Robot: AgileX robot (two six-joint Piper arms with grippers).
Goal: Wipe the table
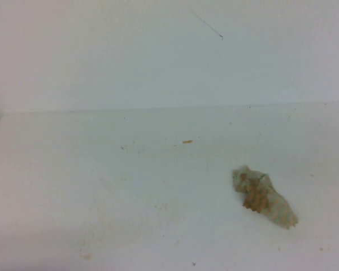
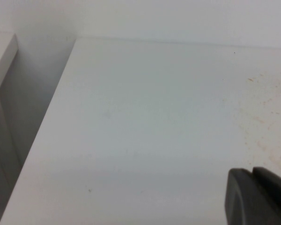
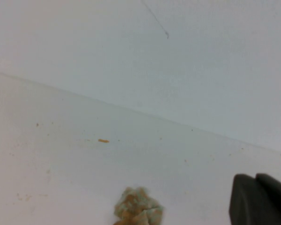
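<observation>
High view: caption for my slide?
Crumpled stained cloth on smudged white table, right of centre; left gripper, right gripper out of frame.

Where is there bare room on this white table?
Bare: left half of the white table, and between the small orange crumb and wall. Crowded: right front, around the crumpled stained cloth. Left gripper over the left side; right gripper, shut, near the cloth.

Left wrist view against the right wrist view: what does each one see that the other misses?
Only the left wrist view shows the side edge of the table, with a grey ledge beyond it. Only the right wrist view shows the crumpled rag, an orange crumb and a thin dark mark on the wall. Both show the white table with faint brown stains and a dark end effector above it: the left end effector and the right end effector, each shut and holding nothing.
</observation>
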